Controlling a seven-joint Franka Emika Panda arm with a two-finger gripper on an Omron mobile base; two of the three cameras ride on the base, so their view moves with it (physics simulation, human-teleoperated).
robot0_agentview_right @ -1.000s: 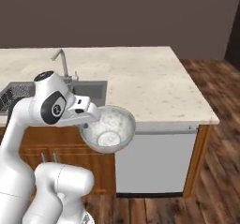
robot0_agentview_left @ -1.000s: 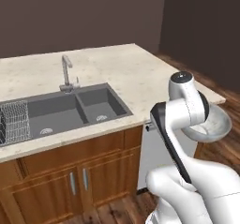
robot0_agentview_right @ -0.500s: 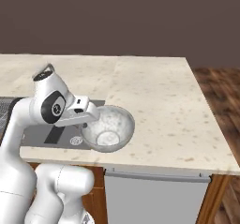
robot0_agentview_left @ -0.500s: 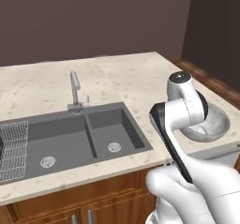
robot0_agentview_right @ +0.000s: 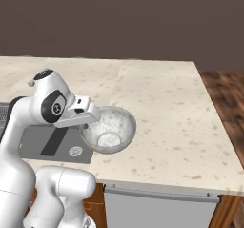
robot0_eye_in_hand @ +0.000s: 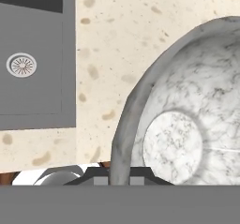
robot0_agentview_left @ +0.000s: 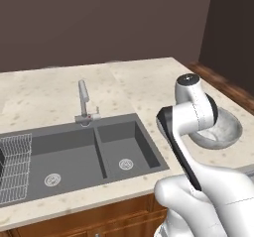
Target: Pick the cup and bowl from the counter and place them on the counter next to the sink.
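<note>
The gripper (robot0_agentview_right: 90, 119) is closed narrow on the rim of the bowl (robot0_agentview_right: 108, 129), pinching its near wall, and the bowl hangs in the air, roughly level, above the front strip of the counter (robot0_agentview_right: 167, 112) just to the right of the sink (robot0_agentview_left: 89, 151). By my judgement the bowl's half of the task is close to done: it is carried to the right spot and only needs lowering and letting go. The cup is not to be seen, so I cannot tell whether it is placed or not.

The counter's front edge lies close under the bowl, so setting it further in looks safer. Beyond it the stone runs bare and wide to the back wall, and the faucet (robot0_agentview_left: 83, 98) stands well apart.
</note>
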